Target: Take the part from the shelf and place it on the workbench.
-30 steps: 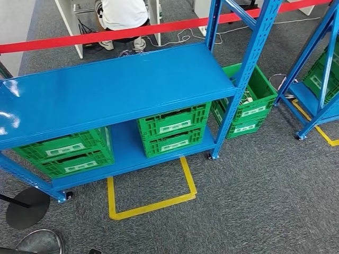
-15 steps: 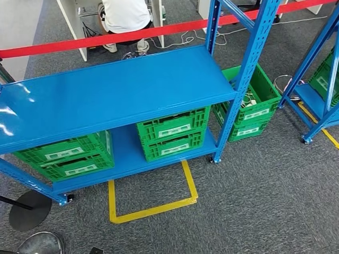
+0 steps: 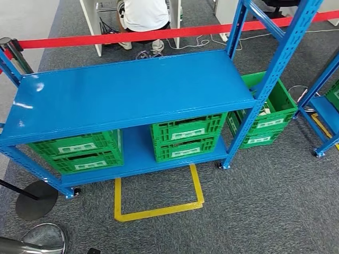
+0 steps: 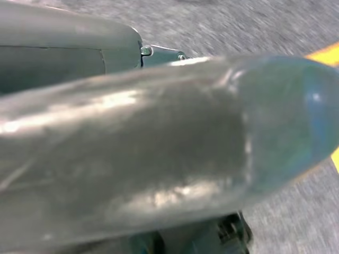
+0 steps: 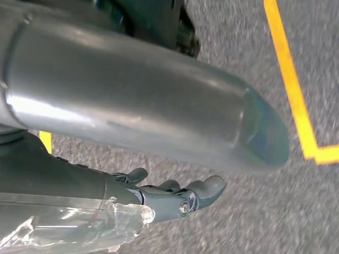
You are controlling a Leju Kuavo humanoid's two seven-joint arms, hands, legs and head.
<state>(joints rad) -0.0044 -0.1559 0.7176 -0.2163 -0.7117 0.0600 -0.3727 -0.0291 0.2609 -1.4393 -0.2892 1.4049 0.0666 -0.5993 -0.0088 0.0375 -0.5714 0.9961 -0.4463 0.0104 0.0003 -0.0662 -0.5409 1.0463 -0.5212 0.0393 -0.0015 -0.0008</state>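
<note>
1. Since half a second ago the whole head view has shifted: the blue shelf [image 3: 127, 95] sits further right, because the camera turned. Its top board is bare; green crates [image 3: 186, 136] stand on the lower board. Where the part is, I cannot tell. A seated person [image 3: 144, 13] is behind the red barrier tape [image 3: 119, 37].
2. Left wrist view: the left hand [image 4: 162, 52] is mostly hidden; its fingers cannot be judged.
3. Right wrist view: the right hand [image 5: 176, 196] hangs over grey carpet [image 5: 248, 211], fingers slightly apart, holding nothing.

Grey carpet [image 3: 256, 206] with yellow tape [image 3: 160, 210], a red barrier [image 3: 119, 37], and white desk legs [image 3: 91, 24] behind.
</note>
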